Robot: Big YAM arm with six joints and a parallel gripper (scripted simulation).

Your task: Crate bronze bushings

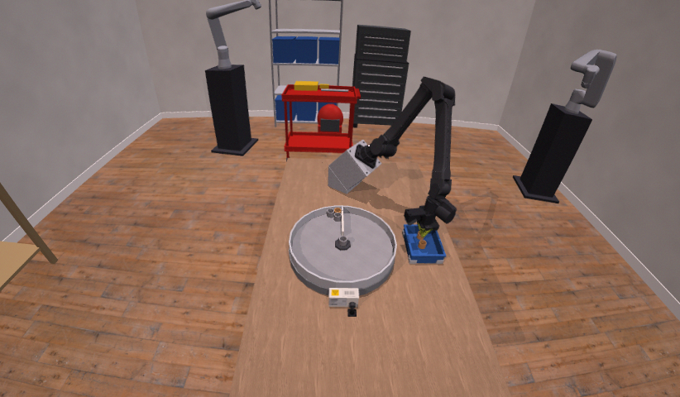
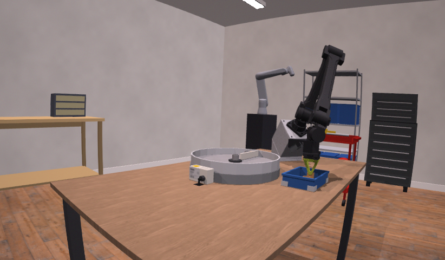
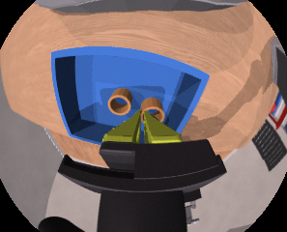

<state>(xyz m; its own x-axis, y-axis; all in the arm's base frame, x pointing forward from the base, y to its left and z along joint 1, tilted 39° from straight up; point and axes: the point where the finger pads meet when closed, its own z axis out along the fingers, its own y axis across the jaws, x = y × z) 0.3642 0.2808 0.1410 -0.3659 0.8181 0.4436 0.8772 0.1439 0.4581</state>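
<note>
Brown counter [image 1: 368, 344] [image 2: 186, 209] [image 3: 27, 72] — right of centre from above, the pincer [image 1: 423, 234] [image 2: 310, 173] [image 3: 142, 113], nearly closed, grips a bronze bushing [image 1: 419, 236] [image 2: 309, 176] [image 3: 153, 103] inside the crate [image 1: 425, 259] [image 2: 299, 183] [image 3: 129, 50].

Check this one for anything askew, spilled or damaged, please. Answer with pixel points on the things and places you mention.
Nothing stands out. The crate [image 1: 427, 259] [image 2: 299, 182] [image 3: 133, 51] sits level, with one bronze bushing [image 1: 422, 244] [image 3: 124, 93] inside and another [image 1: 419, 236] [image 2: 309, 176] [image 3: 153, 102] in the end effector [image 1: 423, 232] [image 2: 310, 173] [image 3: 142, 113]. A third [image 1: 337, 210], on the turning table [image 1: 323, 260] [image 2: 247, 170], is unfinished work, not a fault.

Table [image 1: 373, 339] [image 2: 186, 209] [image 3: 27, 72]: wood, below claw [image 1: 423, 235] [image 2: 310, 174] [image 3: 142, 113]
Crate [image 1: 427, 260] [image 2: 299, 182] [image 3: 129, 50]: blue, under claw
Turntable [image 1: 313, 260] [image 2: 247, 170] [image 3: 148, 6]: grey, near claw
White box [image 1: 343, 298] [image 2: 200, 174]: well apart from claw
Mount [image 1: 351, 169] [image 2: 281, 141]: grey, apart from claw
</note>
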